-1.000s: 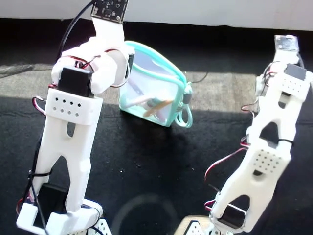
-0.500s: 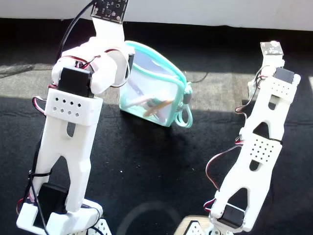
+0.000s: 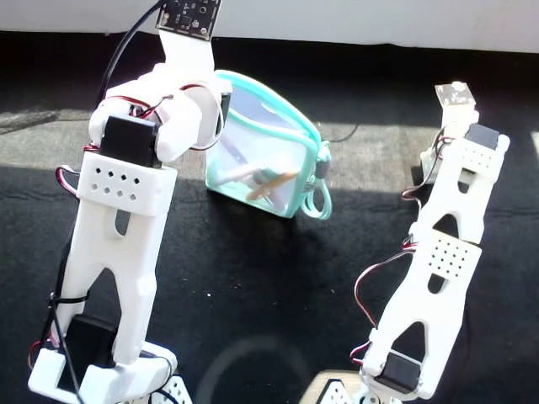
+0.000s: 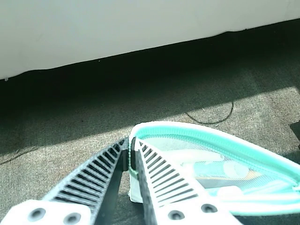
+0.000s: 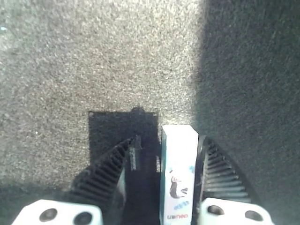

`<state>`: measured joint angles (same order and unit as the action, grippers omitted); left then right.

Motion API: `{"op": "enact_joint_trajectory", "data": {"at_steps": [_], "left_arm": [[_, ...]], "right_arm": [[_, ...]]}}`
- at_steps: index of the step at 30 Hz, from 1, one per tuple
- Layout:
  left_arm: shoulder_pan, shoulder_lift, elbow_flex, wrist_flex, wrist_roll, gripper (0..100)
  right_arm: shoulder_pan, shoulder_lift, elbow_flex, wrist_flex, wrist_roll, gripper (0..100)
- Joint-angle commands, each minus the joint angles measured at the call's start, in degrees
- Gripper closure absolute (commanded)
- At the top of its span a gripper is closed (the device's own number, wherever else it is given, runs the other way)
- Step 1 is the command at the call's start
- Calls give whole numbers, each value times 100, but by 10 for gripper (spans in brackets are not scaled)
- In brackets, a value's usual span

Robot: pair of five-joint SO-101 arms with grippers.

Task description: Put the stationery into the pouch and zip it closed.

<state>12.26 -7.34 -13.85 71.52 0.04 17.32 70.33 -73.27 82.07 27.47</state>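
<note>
A teal-rimmed clear pouch (image 3: 269, 143) stands on the dark cloth, with several pens and sticks (image 3: 269, 181) showing through its side. My left gripper (image 4: 130, 154) is shut on the zipper rim of the pouch (image 4: 225, 154) at its end, and the zipper mouth gapes beyond it. Off to the right of the pouch, my right gripper (image 5: 168, 140) points down at the table, open. A small white eraser (image 5: 178, 164) lies between its fingers, against one finger and apart from the other. In the high view the right arm (image 3: 455, 219) hides that gripper.
Black cloth (image 3: 253, 278) covers the table, crossed by a sunlit band. A white wall (image 4: 117, 28) runs along the back edge. A thin dark wire (image 4: 211, 115) loops on the cloth behind the pouch. The pouch's teal cord loop (image 3: 320, 202) hangs at its right end.
In the high view the right arm has swung left, toward the pouch. The left arm and the pouch have kept still.
</note>
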Motion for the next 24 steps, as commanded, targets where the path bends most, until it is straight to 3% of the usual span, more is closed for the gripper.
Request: {"op": "enact_joint_trajectory", "data": {"at_steps": [1, 5, 15, 19, 24], "left_arm": [[171, 48, 92, 0, -62, 986], [189, 57, 110, 0, -325, 988], [-127, 66, 92, -9, -369, 988], [-207, 66, 119, 35, -360, 988], [-356, 66, 119, 44, -360, 989]], "right_arm": [[57, 84, -110, -40, 53, 815], [57, 75, -303, 4, 53, 996], [40, 75, -2862, 1534, 44, 991], [13, -154, -2765, 1921, 26, 991], [22, -585, -2721, 1912, -571, 992]]}}
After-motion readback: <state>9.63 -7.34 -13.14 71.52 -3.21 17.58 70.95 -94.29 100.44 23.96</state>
